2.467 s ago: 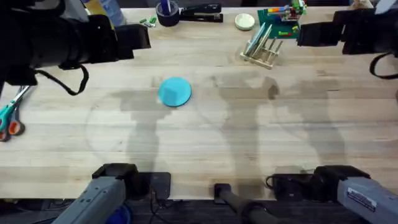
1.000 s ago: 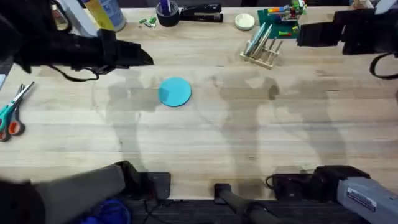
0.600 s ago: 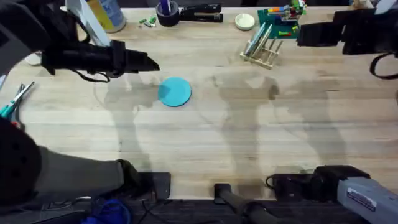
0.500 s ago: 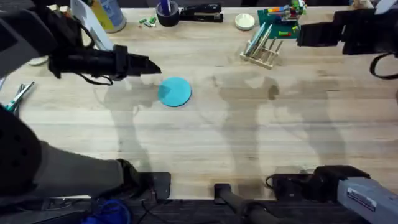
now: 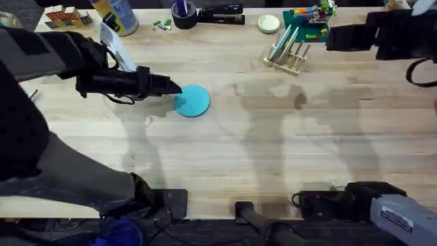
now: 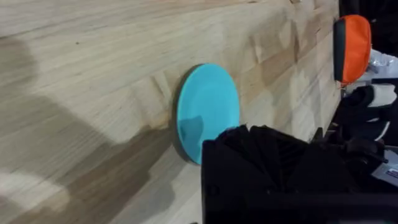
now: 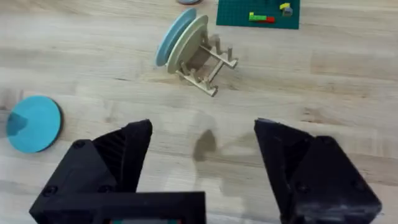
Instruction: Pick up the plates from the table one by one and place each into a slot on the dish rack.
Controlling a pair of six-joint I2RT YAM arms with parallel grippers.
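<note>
Left black two-finger gripper [image 5: 176,88] touching flat turquoise round plate [image 5: 192,100] on pale wooden table [image 5: 273,150], fingers shut; right black gripper [image 7: 202,149] spread wide above the table.

Soft, broad shadows fall across pale wood planks under overhead lighting. Along the far edge sits desk clutter: a black stapler [image 5: 222,13], a dark round cup [image 5: 184,15] holding pens, a yellow and blue bottle [image 5: 116,15], a small white round dish [image 5: 268,24] and a green board [image 5: 307,25] carrying colourful toy bricks. Dark cables trail at the near edge.
</note>
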